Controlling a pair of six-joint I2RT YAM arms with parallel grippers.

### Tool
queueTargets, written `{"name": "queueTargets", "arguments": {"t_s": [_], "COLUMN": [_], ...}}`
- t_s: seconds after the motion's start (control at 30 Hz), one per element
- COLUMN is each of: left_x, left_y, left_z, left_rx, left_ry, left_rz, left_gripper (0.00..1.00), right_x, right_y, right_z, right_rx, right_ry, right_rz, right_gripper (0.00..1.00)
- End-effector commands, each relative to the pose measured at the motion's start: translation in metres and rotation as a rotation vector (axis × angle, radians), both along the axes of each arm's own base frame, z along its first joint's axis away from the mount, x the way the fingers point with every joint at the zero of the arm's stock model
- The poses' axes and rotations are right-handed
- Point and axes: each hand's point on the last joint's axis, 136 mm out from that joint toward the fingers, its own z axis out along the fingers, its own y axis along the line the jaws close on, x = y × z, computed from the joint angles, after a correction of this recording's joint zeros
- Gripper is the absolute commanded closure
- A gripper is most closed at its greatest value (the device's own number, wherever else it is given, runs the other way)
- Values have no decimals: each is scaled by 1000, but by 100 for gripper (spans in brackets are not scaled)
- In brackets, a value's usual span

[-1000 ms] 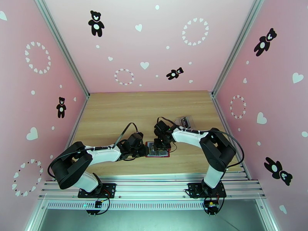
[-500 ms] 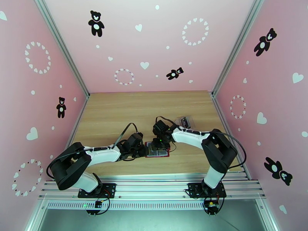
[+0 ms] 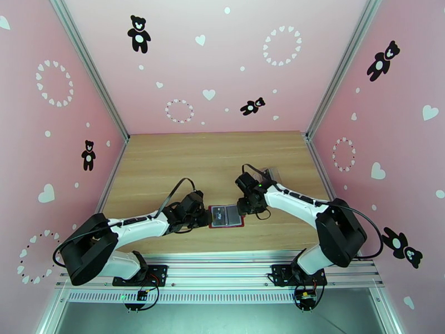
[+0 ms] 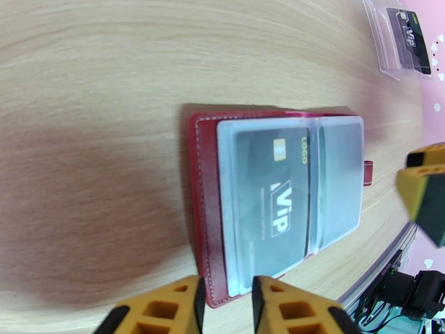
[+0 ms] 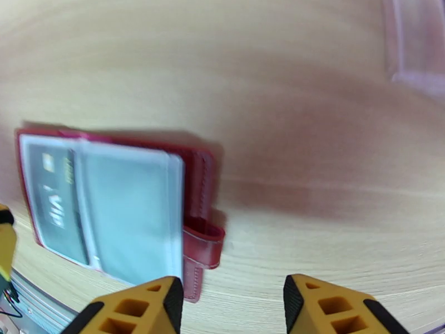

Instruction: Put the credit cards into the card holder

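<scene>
At the near edge, a ridged metal rail (image 3: 222, 268) carries both arm bases. Just beyond it, an open dark-red leather-look card holder (image 3: 226, 216) lies flat on the pale wooden table (image 3: 167, 162), between the two grippers. A dark grey rectangular credit card (image 4: 272, 201) printed "VIP" sits inside the holder's left clear pocket.

The left gripper (image 3: 204, 217) meets the holder's left edge. Its yellow fingers (image 4: 189, 299) stand a narrow gap apart with that edge in the gap; whether they pinch it cannot be told. The right gripper (image 3: 247, 210) hovers just beside the holder's snap tab (image 5: 203, 240), jaws spread wide with bare wood between them.

Farther back and to the right, a clear plastic box holding a black "VIP" card lies well apart from the holder. In the overhead view the right arm partly hides it. Beyond the box, open tabletop runs to the pink walls (image 3: 222, 79) with bear and heart stickers, which close in the back and both sides.
</scene>
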Motion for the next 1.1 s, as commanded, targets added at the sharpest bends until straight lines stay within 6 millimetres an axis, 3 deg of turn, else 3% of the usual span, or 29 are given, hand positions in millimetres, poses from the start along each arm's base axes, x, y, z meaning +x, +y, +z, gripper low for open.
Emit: {"name": "queueTargets", "arguments": {"t_s": [0.0, 0.2, 0.37, 0.63, 0.83, 1.07], "left_x": [-2, 6, 10, 5, -2, -4], "left_y": [-15, -38, -50, -38, -23, -21], "left_z": [11, 21, 3, -33, -51, -43], "left_rx": [-20, -24, 1, 80, 111, 92], "left_ry": [-24, -45, -11, 62, 95, 78], "left_rz": [-52, -99, -116, -81, -44, -44], "left_gripper": [71, 71, 72, 72, 72, 72], "right_x": [1, 0, 3, 7, 7, 12], "right_y": [8, 5, 3, -9, -35, -91], "right_z": [-9, -24, -31, -36, -34, -5], "right_rx": [32, 35, 37, 19, -64, -158], "right_ry": [12, 33, 44, 50, 40, -51], "right_rz": [7, -10, -18, -48, -69, -183], "right_gripper": [46, 48, 49, 53, 55, 53]}}
